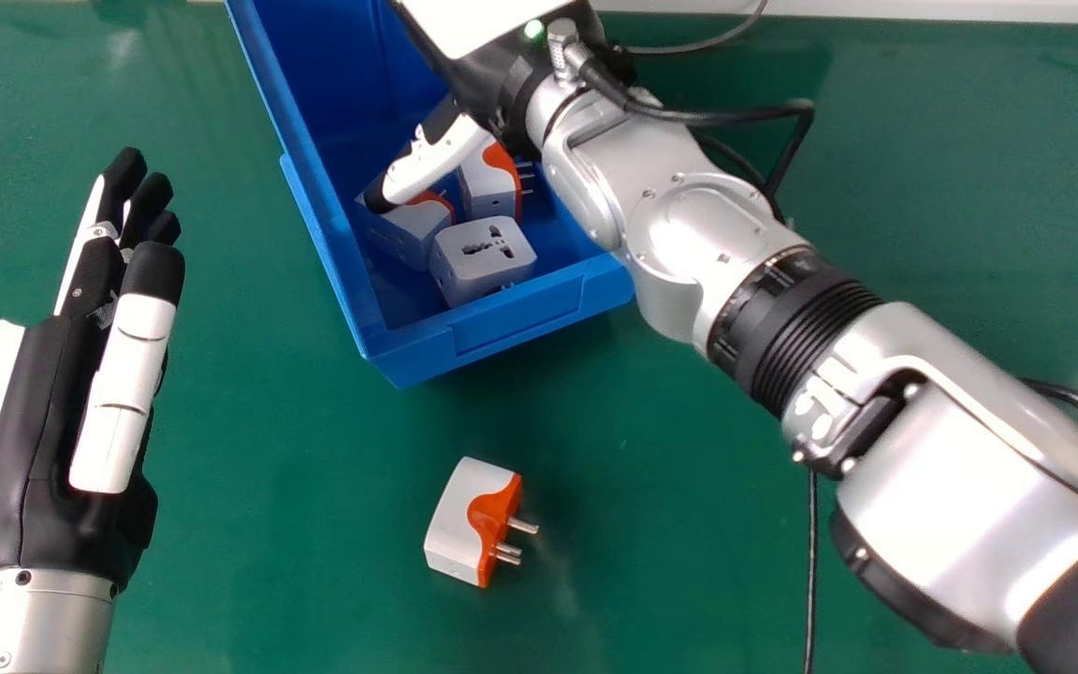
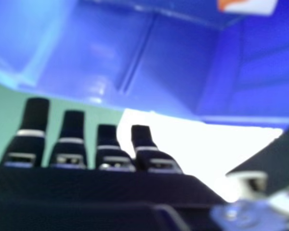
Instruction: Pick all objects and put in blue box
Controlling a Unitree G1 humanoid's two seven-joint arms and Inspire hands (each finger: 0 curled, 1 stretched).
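In the head view, the right hand (image 1: 436, 164) is over the blue box (image 1: 516, 323), fingers holding nothing. Below its thumb tip sits a white plug adapter (image 1: 408, 234) with an orange edge; just beside are an orange-banded adapter (image 1: 483, 192), prongs showing, and a white one (image 1: 488, 253), socket slots up. The left hand (image 1: 43, 421) has straight fingers; well right of them, nearer the robot, a white-and-orange adapter (image 1: 464, 520) lies on the desk (image 1: 296, 562), two metal prongs pointing right.

In the right hand view, the fingers (image 2: 72, 137) are extended, the box beyond their tips.
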